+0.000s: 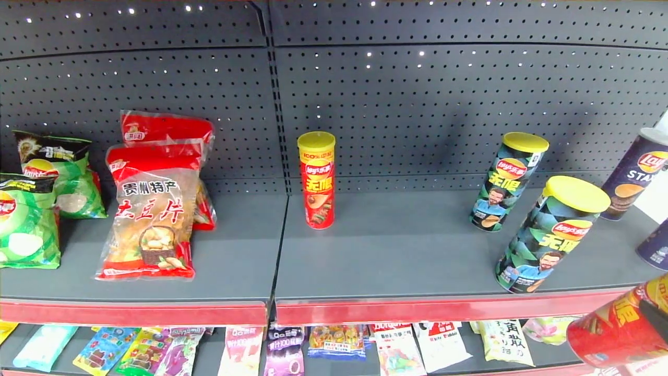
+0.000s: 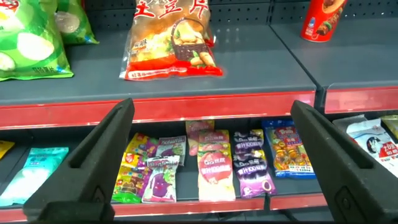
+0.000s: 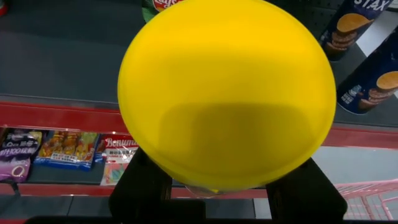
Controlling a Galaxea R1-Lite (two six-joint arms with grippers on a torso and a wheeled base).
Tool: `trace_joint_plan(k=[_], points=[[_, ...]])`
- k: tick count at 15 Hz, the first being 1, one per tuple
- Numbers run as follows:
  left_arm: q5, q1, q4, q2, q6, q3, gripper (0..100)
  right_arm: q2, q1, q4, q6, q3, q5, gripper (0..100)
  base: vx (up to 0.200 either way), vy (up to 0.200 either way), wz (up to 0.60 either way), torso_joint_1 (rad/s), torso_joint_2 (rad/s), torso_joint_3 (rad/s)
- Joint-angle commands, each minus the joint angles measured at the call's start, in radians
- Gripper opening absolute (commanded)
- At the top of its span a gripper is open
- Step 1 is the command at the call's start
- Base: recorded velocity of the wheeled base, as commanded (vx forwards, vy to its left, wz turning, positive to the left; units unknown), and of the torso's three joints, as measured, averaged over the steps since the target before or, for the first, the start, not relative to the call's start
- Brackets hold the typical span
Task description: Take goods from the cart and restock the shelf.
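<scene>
Right now the right gripper [image 3: 224, 194] has its jaws clamped on a red cylindrical chip can with a yellow plastic lid [image 1: 616, 324]. The landmark is a second red chip can with a yellow lid [image 1: 316, 180], which stands upright near the middle of the grey metal shelf [image 1: 396, 261]. The held can lies tilted, well to the right of that standing can and lower than the shelf's red front strip [image 1: 449, 309]. From the right wrist, the held can's lid faces the camera.

The left gripper [image 2: 208, 165] has its jaws wide apart with nothing between them. It is in front of the red strip, to the left of the standing can.

Two dark patterned cans with yellow lids [image 1: 509, 180] [image 1: 553, 235] stand to the right of the standing can, and a dark blue can [image 1: 634, 175] is farther right. To the left of the standing can are a red-and-clear bag of potato slices [image 1: 148, 219] and green chip bags [image 1: 26, 224]. Small colourful packets [image 1: 334, 342] lie on the lower shelf beneath it.
</scene>
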Motion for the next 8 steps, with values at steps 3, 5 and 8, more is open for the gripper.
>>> trace_joint_plan(k=[3, 5, 8], points=[[-0.001, 0.0, 0.0, 0.001, 0.0, 0.0, 100, -0.068, -0.003, 0.001, -0.01, 0.031, -0.004, 0, 0.0, 0.0, 0.0, 0.0, 0.0, 0.0], [-0.001, 0.0, 0.0, 0.001, 0.0, 0.0, 100, -0.089, -0.004, 0.007, -0.041, 0.038, -0.003, 0, 0.0, 0.0, 0.0, 0.0, 0.0, 0.0], [-0.001, 0.0, 0.0, 0.001, 0.0, 0.0, 100, -0.169, -0.004, 0.136, -0.054, 0.019, -0.003, 0, 0.0, 0.0, 0.0, 0.0, 0.0, 0.0]])
